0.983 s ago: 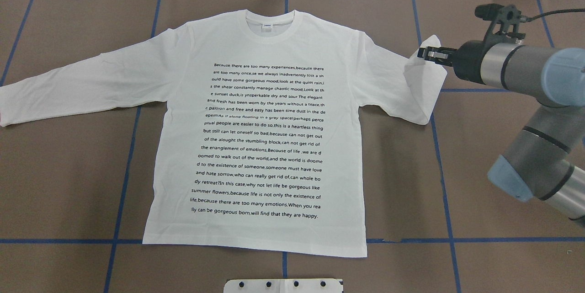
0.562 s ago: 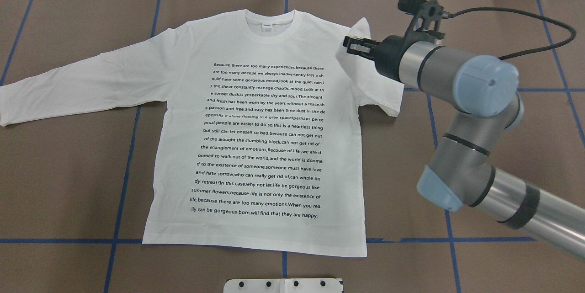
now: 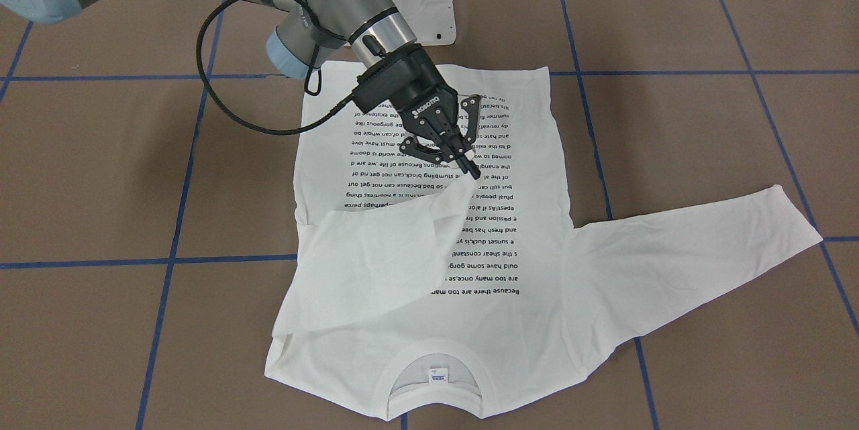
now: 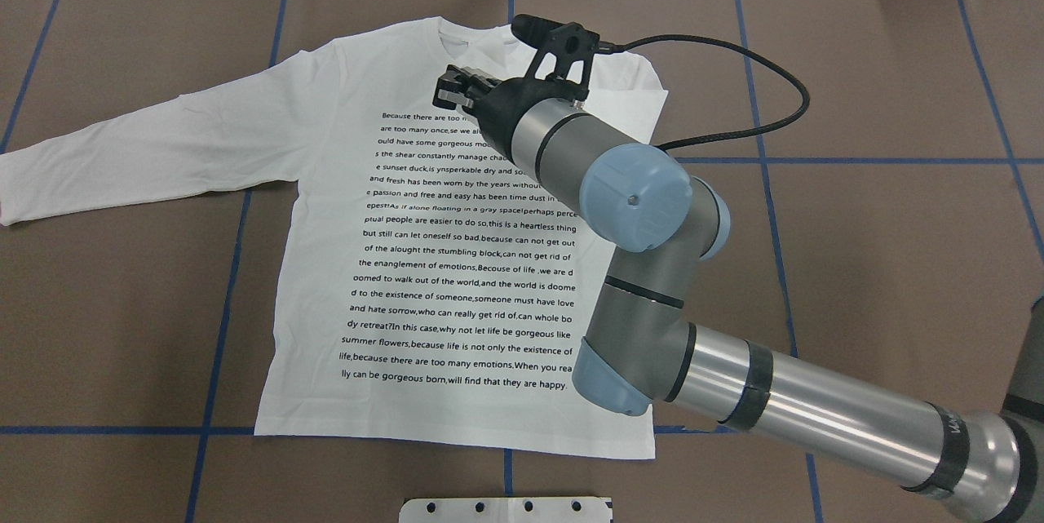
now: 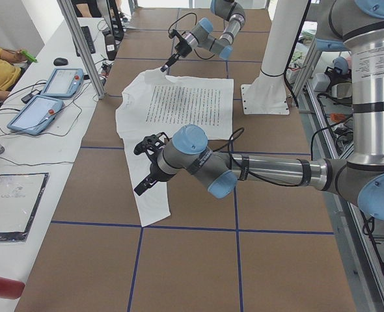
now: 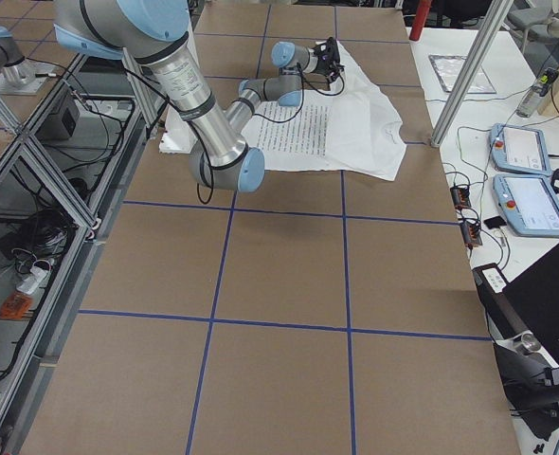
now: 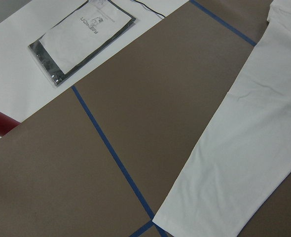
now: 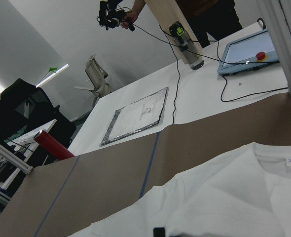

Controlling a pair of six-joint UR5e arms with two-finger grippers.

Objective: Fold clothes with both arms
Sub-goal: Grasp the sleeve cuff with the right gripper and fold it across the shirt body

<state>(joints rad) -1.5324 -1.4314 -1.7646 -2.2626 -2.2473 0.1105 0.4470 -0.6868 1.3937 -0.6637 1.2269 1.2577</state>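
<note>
The white long-sleeved T-shirt with black text (image 4: 318,205) lies print-up on the brown blue-taped worktop (image 4: 106,327), one sleeve (image 3: 376,262) folded across its chest with its end pinched in the closed fingers of the right gripper (image 3: 472,174); whether the fingers of the left gripper (image 5: 142,187) are open cannot be told.

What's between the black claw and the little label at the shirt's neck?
The front-facing view shows the right gripper pinching the sleeve; that folded-over sleeve and a few lines of black print lie between it and the neck label.
</note>
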